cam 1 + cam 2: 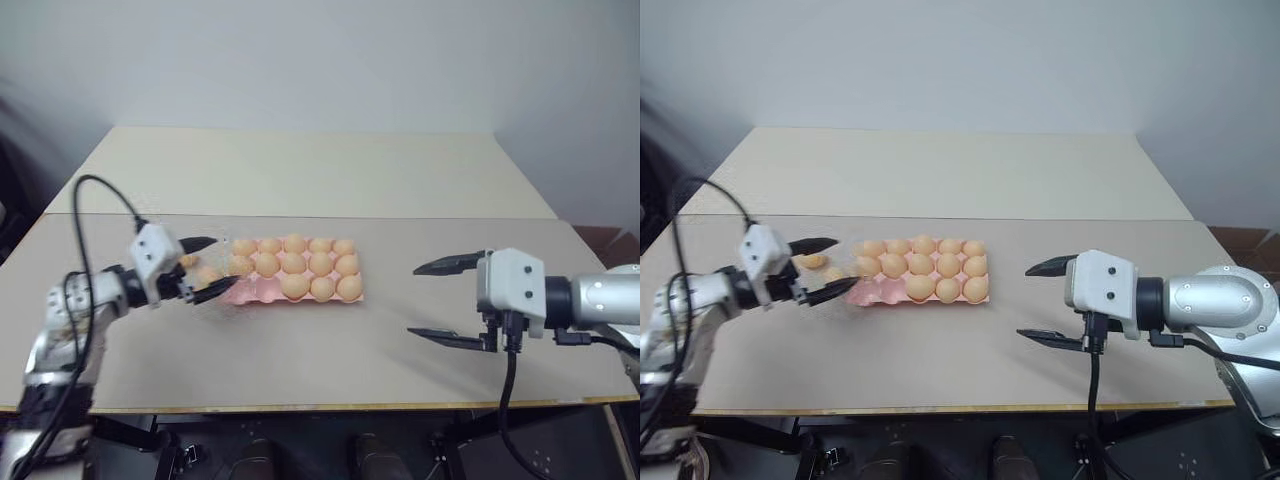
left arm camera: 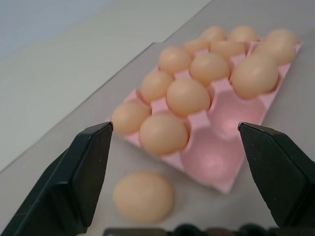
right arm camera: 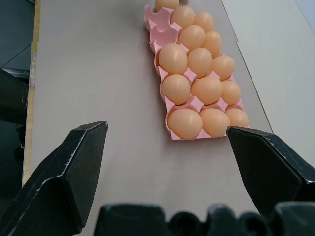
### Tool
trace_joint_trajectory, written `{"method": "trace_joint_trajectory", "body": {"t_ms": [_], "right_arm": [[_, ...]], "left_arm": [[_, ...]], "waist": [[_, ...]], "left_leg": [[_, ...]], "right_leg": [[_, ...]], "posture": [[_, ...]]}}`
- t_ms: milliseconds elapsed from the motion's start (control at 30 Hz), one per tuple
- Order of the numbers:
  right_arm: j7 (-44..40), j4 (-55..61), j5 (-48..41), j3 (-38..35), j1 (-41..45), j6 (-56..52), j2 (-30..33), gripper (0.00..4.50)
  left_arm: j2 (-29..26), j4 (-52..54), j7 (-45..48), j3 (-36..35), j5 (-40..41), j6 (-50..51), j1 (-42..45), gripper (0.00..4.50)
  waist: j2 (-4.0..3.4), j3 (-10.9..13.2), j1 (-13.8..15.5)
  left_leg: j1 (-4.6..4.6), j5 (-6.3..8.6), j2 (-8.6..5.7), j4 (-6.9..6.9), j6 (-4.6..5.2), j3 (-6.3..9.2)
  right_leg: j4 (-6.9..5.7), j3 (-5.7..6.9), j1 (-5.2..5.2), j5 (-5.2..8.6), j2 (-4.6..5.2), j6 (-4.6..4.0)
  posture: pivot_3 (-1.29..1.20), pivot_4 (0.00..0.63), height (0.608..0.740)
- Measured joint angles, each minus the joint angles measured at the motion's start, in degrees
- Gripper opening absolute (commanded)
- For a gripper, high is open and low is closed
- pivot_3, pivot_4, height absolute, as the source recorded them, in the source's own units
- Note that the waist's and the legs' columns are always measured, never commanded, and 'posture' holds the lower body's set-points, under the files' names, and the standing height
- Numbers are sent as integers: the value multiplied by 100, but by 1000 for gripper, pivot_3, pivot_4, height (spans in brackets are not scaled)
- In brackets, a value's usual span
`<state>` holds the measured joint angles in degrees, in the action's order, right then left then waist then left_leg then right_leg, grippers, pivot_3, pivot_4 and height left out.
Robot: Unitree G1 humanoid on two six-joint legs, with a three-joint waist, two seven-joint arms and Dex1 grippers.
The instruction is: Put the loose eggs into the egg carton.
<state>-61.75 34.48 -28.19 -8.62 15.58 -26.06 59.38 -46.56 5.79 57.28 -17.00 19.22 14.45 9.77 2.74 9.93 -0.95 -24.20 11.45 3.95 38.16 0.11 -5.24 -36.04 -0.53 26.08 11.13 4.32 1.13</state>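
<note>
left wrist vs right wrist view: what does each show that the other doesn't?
Left wrist: a loose egg on the table between the open left gripper fingers, beside the carton's two empty cups. Right wrist: the open right gripper, the carton's filled end and the table's front edge. Both: the pink egg carton with its rows of eggs.

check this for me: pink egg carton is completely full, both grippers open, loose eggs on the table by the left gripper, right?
Not quite: the egg carton is not full. The left wrist view shows two empty cups in its near row. The rest holds: the left gripper and right gripper are both open, and loose eggs lie on the table by the left gripper.
</note>
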Motion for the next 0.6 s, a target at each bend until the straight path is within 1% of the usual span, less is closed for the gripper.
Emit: {"method": "trace_joint_trajectory", "body": {"t_ms": [67,167,300,367,600], "right_arm": [[-73,-108,2,84,83,62,-9,4500],[-192,-232,5,178,197,139,-19,4500],[-336,-395,46,336,316,264,-22,4500],[-404,-485,77,361,359,313,-23,4500],[-479,-584,112,510,482,356,-44,4500]], "left_arm": [[-147,500,-61,-417,117,301,-606,4421],[-176,996,-164,-991,236,552,-1174,4421],[-182,1198,-298,-1459,255,714,-1560,4421],[-181,1246,-354,-1567,265,744,-1662,4421],[-161,1355,-512,-1548,288,767,-1686,4421]], "waist": [[0,0,9],[-1,0,62],[0,0,75],[0,0,82],[0,0,78]], "left_leg": [[2,0,1,0,-1,-1],[3,0,1,-1,-1,-2],[2,1,2,-2,-2,-7],[1,1,1,-5,-2,-7],[1,1,2,-7,-2,-12]], "right_leg": [[-1,1,0,8,2,-13],[-1,7,0,9,5,-15],[2,6,2,10,6,-15],[3,6,4,10,6,-16],[2,5,7,10,6,-17]], "posture": [[0,150,740],[0,150,740],[0,150,740],[0,150,740],[0,150,740]]}}
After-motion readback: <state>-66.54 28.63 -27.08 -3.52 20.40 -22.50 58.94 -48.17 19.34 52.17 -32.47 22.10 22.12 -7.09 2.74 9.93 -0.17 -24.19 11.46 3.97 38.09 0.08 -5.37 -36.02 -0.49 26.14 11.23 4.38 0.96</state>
